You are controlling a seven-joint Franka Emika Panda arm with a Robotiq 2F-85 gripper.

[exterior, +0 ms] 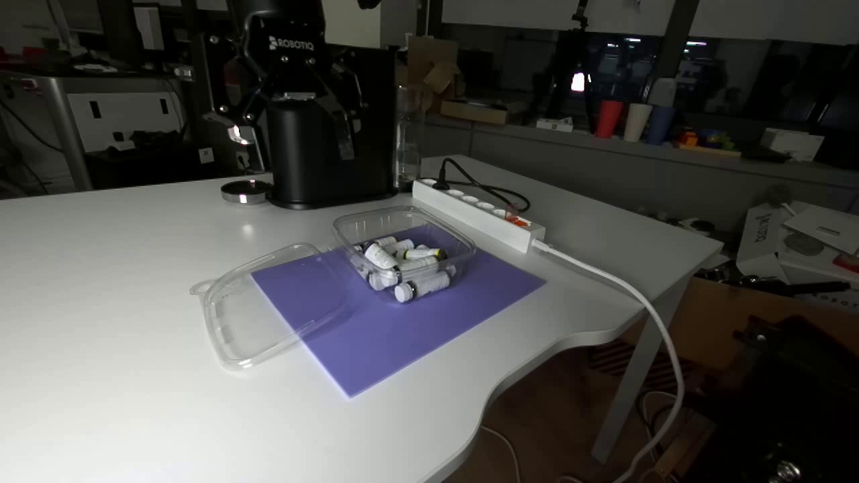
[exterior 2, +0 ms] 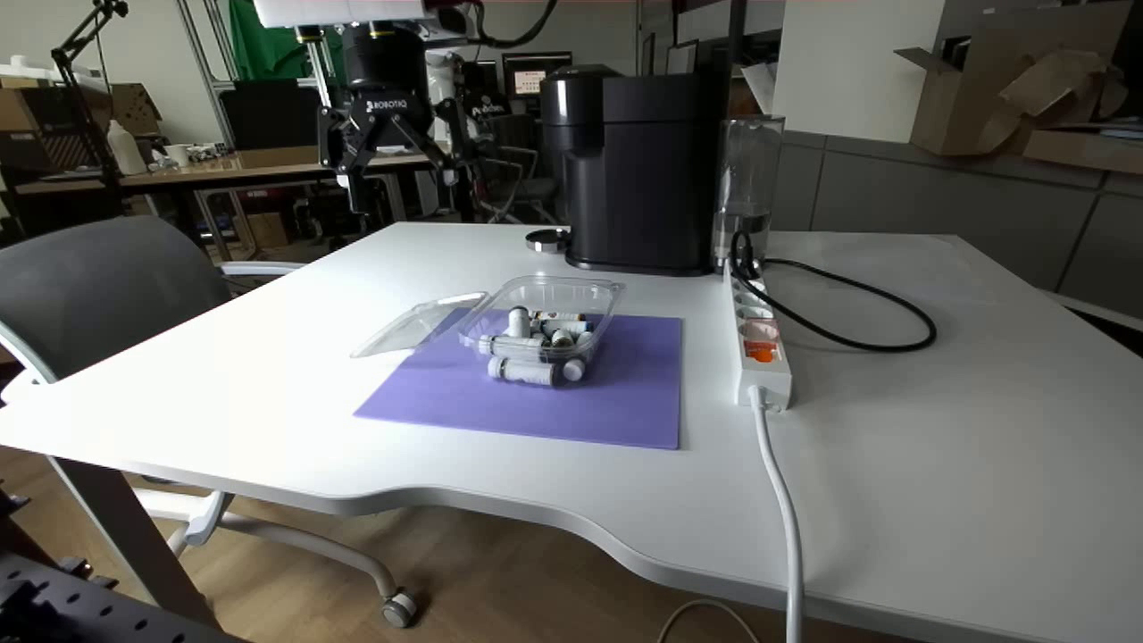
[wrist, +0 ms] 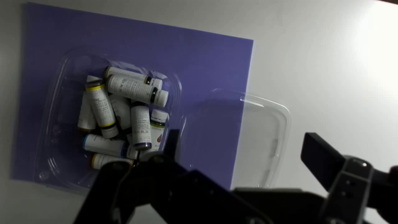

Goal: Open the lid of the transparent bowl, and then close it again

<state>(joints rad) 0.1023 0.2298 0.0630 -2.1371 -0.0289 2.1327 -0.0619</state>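
Note:
The transparent bowl stands on the purple mat, and its rim shows in both exterior views (exterior: 463, 243) (exterior 2: 594, 290) and in the wrist view (wrist: 58, 77). It is uncovered and holds several small white-labelled bottles (wrist: 132, 88). The clear lid (exterior: 251, 318) lies opened out beside the bowl, partly over the mat and partly over the table. It also shows in an exterior view (exterior 2: 412, 329) and in the wrist view (wrist: 259, 133). I cannot tell whether it joins the bowl's edge. My gripper (exterior: 292, 142) (exterior 2: 411, 201) (wrist: 242, 143) is open and empty, high above the table.
The purple mat (exterior: 402, 335) lies under the bowl. A white power strip (exterior: 476, 215) with cables lies beside it. A black machine (exterior 2: 638, 170), a clear cylinder (exterior 2: 748, 179) and a round metal tin (exterior: 245, 192) stand behind. The table's front edge (exterior 2: 500, 500) is curved.

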